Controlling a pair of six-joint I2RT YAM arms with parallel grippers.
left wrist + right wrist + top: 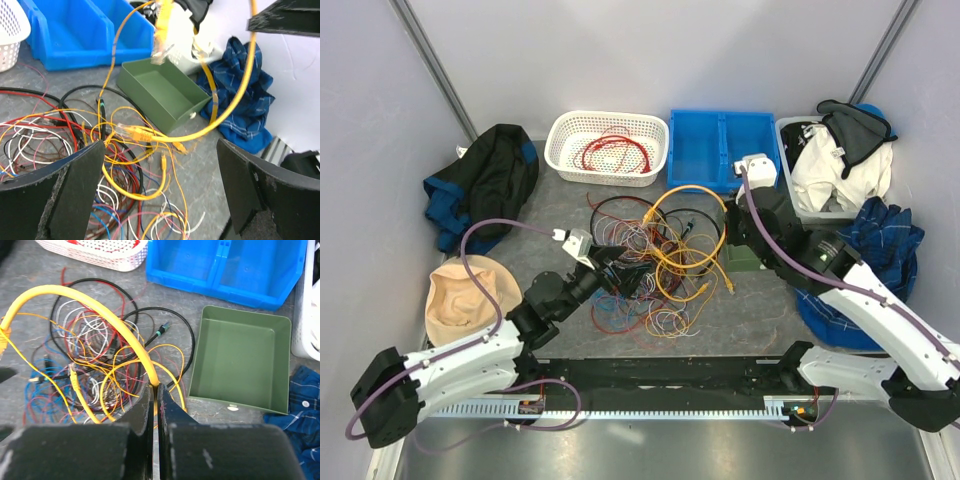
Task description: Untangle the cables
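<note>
The left hand (160, 160) hangs with its dark padded fingers (65, 195) spread wide over the cables (655, 275), a heap of thin red, white, blue, black and yellow wires on the grey speckled counter (760, 315). The right hand (155, 390) is pinched closed on a thick yellow cable (95, 302) arching from the heap. Beyond lie a rectangular green tray (240, 360), a perforated white basket (605, 118) holding a red coil (615, 152), and a blue bin (720, 150).

Bright, even light — faint shadows, near fingers (50, 200) softly blurred
</note>
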